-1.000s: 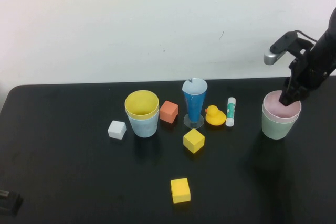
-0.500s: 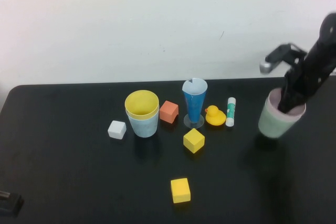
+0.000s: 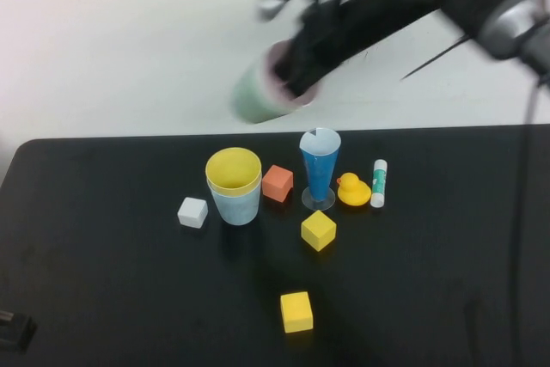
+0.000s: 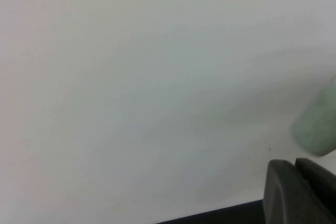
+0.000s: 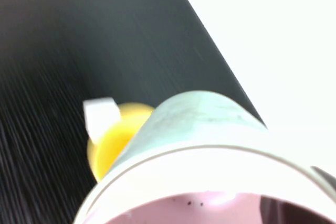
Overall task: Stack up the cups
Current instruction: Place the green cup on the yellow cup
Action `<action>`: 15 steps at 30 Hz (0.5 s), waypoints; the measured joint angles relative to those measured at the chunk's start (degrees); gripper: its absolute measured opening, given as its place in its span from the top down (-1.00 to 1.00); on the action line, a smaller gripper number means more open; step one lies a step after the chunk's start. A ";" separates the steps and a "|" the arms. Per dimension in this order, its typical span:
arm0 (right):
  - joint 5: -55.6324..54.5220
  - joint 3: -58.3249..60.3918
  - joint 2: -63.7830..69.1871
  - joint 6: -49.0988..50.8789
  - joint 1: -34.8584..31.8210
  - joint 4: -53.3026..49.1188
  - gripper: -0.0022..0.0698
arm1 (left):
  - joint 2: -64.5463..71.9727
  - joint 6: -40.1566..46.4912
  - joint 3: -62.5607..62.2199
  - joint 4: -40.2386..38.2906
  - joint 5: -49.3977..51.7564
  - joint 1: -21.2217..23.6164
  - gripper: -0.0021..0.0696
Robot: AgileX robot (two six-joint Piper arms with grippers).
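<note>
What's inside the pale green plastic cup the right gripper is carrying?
A pink plastic cup sits nested in the pale green plastic cup, held by the right gripper. The gripper hides its depths. Left gripper stays parked.

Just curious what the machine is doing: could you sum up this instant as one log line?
right gripper: carrying pink cup nested in pale green cup, airborne above yellow cup in light blue cup | left gripper: parked
</note>
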 joint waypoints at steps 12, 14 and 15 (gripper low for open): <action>-5.95 0.00 7.64 -0.78 5.83 -6.02 0.81 | 0.00 0.00 0.00 0.00 0.00 0.00 0.94; -5.95 0.00 7.92 -0.78 5.70 -6.02 0.81 | 0.00 0.00 0.00 0.00 0.00 0.00 0.94; -5.95 0.00 8.06 -0.78 5.70 -6.02 0.81 | 0.00 0.00 0.00 0.00 0.00 0.00 0.94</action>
